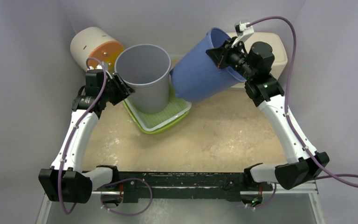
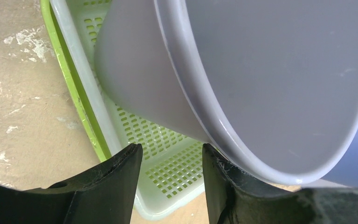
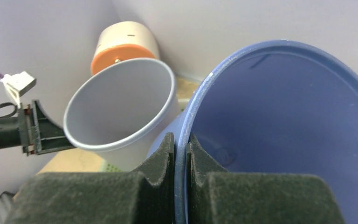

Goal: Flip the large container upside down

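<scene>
My right end effector pinches the rim of the blue bucket: probably light, stiff, slick, so the rim suits. Left end effector stands apart.

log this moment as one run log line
right gripper: shut on blue container rim | blue container: tilted, not yet inverted | left gripper: open beside grey container | grey container: standing in green tray

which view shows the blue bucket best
Top external: the whole blue bucket shows, tilted, its rim pinched by the right gripper. Right wrist shows only the rim and inside; left wrist at most a blue sliver.
</scene>
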